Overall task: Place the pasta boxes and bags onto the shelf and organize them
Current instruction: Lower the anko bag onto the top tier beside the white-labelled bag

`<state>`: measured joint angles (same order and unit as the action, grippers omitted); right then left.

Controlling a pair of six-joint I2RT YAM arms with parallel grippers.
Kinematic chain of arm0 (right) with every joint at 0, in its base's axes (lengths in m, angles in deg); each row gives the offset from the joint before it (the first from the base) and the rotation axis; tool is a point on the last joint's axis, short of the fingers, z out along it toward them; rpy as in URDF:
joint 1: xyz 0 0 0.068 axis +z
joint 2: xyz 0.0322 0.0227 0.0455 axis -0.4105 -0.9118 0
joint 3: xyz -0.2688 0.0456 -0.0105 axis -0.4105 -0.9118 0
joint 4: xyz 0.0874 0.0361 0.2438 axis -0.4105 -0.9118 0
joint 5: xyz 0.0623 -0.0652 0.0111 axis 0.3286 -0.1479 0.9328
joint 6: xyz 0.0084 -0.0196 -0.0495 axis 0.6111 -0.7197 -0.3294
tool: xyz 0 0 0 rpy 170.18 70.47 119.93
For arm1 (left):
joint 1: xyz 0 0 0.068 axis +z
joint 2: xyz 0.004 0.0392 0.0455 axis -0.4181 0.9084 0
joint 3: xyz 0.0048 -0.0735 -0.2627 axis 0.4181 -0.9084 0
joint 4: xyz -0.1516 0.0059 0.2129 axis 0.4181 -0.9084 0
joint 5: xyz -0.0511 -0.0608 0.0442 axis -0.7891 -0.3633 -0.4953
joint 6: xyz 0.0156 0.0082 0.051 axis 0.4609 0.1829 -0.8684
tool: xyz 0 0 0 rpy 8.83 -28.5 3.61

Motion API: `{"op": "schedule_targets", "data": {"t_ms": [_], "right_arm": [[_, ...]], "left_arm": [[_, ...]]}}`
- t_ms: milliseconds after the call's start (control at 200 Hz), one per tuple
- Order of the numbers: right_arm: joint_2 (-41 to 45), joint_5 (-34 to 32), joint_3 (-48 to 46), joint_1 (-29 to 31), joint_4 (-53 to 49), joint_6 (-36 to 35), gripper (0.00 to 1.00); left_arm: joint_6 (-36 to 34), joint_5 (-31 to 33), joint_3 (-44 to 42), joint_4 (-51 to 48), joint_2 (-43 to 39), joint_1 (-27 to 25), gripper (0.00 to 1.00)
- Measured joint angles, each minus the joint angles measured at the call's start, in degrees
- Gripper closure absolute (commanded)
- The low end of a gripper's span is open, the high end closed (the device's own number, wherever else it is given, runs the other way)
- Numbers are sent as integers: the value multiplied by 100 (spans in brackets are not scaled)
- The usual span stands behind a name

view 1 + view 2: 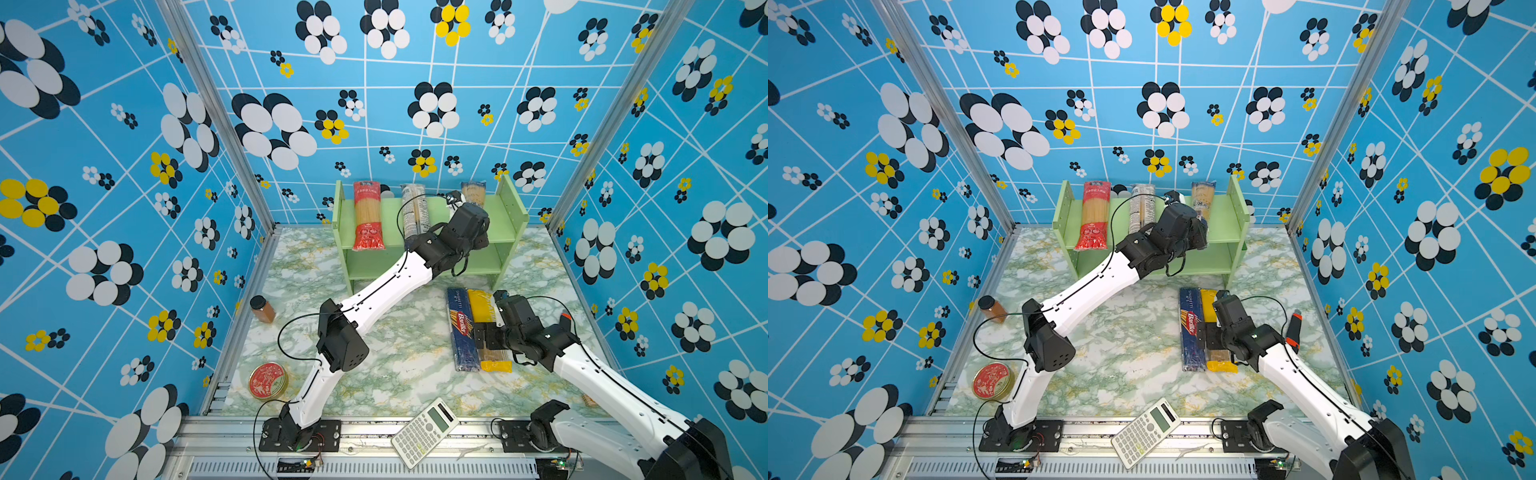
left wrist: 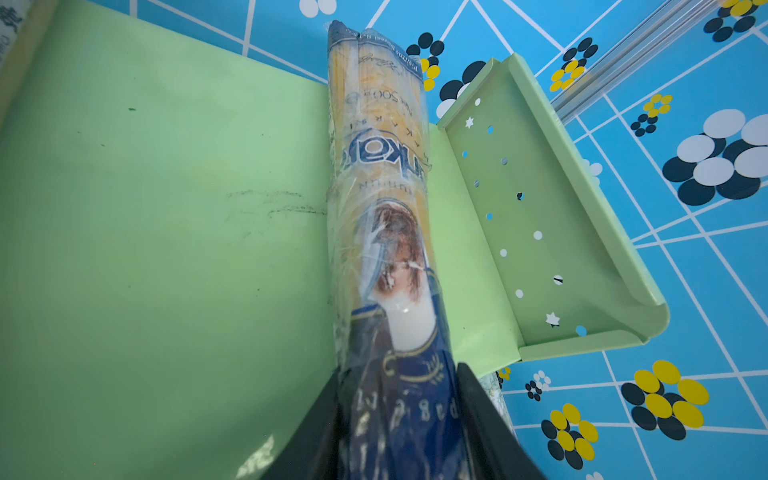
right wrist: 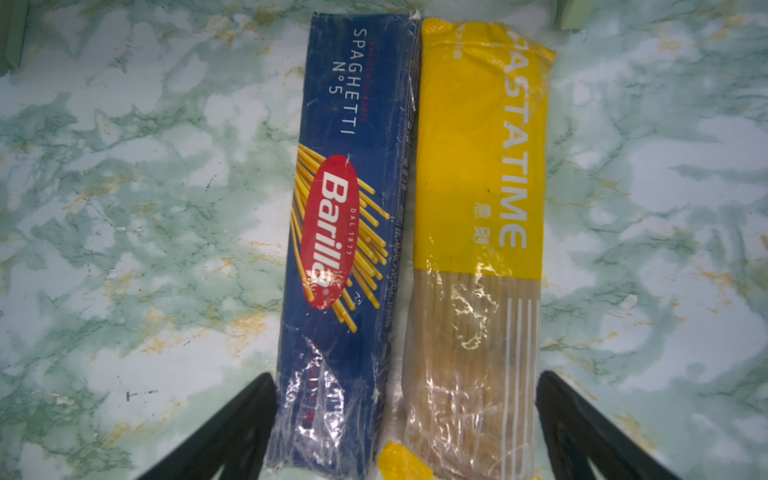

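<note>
Release: left gripper (image 2: 399,370) is flanking navy end of yellow-and-navy plastic spaghetti bag (image 2: 382,187), lying on top tier of light-green wooden shelf (image 2: 166,208); clamped or loosened, cannot tell. Backing straight out should avoid dragging it.

Walls: you're boxed in by bright blue panels (image 1: 374,104), crossed with white lines and scattered with black, white and yellow flower clusters.
Corner posts: silver metal (image 1: 216,116), rising at the back corners.
Bench: green-and-white marble print (image 1: 395,374), gold veins.
Light: bright, even, soft shadows.
</note>
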<state>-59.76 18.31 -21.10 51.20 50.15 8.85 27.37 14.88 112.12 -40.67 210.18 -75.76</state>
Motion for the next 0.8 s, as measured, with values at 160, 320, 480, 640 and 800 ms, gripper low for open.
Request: {"op": "schedule_targets", "data": {"t_ms": [160, 320, 480, 640, 800], "right_arm": [[0, 0, 0, 0, 0, 0, 1], [0, 0, 0, 0, 0, 0, 1], [0, 0, 0, 0, 0, 0, 1], [0, 0, 0, 0, 0, 0, 1], [0, 0, 0, 0, 0, 0, 1]], "left_arm": [[2, 2, -120, 138, -39, 0, 58], [0, 2, -160, 199, -50, 0, 53], [2, 17, -192, 330, -63, 0, 48], [2, 33, -201, 424, -105, 0, 48], [2, 35, -203, 505, -125, 0, 47]]}}
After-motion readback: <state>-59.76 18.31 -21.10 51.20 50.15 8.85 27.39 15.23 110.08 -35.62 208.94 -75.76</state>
